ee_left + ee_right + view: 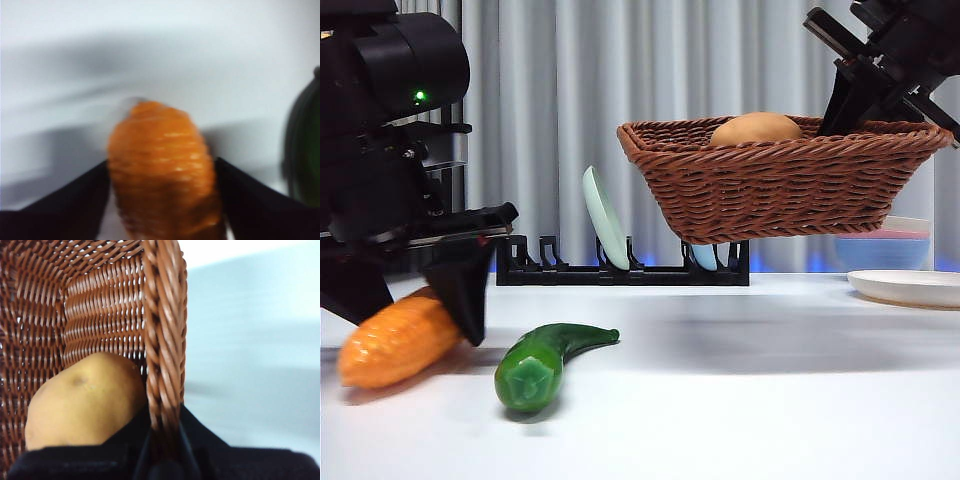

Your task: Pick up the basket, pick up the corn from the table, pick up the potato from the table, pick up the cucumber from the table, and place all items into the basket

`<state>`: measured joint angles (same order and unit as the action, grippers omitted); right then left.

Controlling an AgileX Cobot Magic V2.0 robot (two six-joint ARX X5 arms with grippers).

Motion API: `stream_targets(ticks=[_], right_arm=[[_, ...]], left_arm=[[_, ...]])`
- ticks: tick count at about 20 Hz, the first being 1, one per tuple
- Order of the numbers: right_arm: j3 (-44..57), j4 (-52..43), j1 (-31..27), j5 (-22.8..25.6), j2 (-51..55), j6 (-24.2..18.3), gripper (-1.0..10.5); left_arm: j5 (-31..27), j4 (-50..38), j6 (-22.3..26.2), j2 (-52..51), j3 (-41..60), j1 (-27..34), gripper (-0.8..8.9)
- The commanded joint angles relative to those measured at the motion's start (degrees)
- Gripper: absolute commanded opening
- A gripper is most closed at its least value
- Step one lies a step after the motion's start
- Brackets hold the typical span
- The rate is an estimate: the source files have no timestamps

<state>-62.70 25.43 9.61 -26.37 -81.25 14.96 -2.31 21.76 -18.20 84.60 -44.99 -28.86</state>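
Blurred corn (162,175) between black fingers (65,205); cucumber (302,150) beside, on table (150,50).

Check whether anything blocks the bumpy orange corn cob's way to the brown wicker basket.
Nothing visible does. The left gripper has its jaws around the bumpy orange corn cob on the white table. The brown woven wicker basket, held up by the right gripper at its rim, contains only the tan potato.
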Motion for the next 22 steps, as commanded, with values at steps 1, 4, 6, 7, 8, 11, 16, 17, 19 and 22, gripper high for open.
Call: stream_targets(ticks=[1, 4, 6, 7, 8, 11, 16, 17, 19, 22], right_arm=[[-0.39, -0.92, -0.17, -0.48, -0.24, -0.04, -0.1], [-0.39, -0.9, -0.17, -0.31, -0.24, -0.04, -0.1], [-0.39, -0.9, -0.11, -0.31, -0.24, -0.04, -0.1], [-0.39, -0.92, -0.11, -0.31, -0.24, -0.02, -0.1], [-0.39, -0.92, -0.11, -0.28, -0.24, 0.02, -0.1], [-0.39, -0.9, 0.33, -0.28, -0.24, 0.5, -0.1], [-0.39, -0.83, 2.73, -0.28, -0.24, 0.68, -0.1], [-0.39, -0.83, 3.37, -0.31, -0.24, 0.66, -0.1], [-0.39, -0.83, 4.09, -0.31, -0.24, 0.66, -0.1], [-0.39, -0.83, 4.09, -0.31, -0.24, 0.66, -0.1]], left_arm=[[1.03, 4.83, 1.62, -1.07, 1.09, -1.36, -0.08], [2.64, 8.79, 1.73, -9.68, 1.03, -4.11, -0.08], [7.23, 10.12, -0.92, -19.06, 0.81, -6.93, -0.08], [8.7, 9.33, -3.34, -24.2, 0.17, -8.81, -0.08], [8.28, 8.04, -4.92, -27.43, -0.87, -10.27, -0.08], [4.59, 2.12, -5.38, -29.03, -8.46, -12.13, -0.08], [2.34, 1.07, 4.31, -13.81, -26.88, -10.73, -0.08], [2.29, 1.33, 5.66, -9.84, -30.47, -10.4, -0.08], [2.29, 2.62, 6.99, -1.07, -37.66, -10.01, -0.08], [2.32, 6.67, 7.98, 9.01, -45.51, -9.62, -0.03]])
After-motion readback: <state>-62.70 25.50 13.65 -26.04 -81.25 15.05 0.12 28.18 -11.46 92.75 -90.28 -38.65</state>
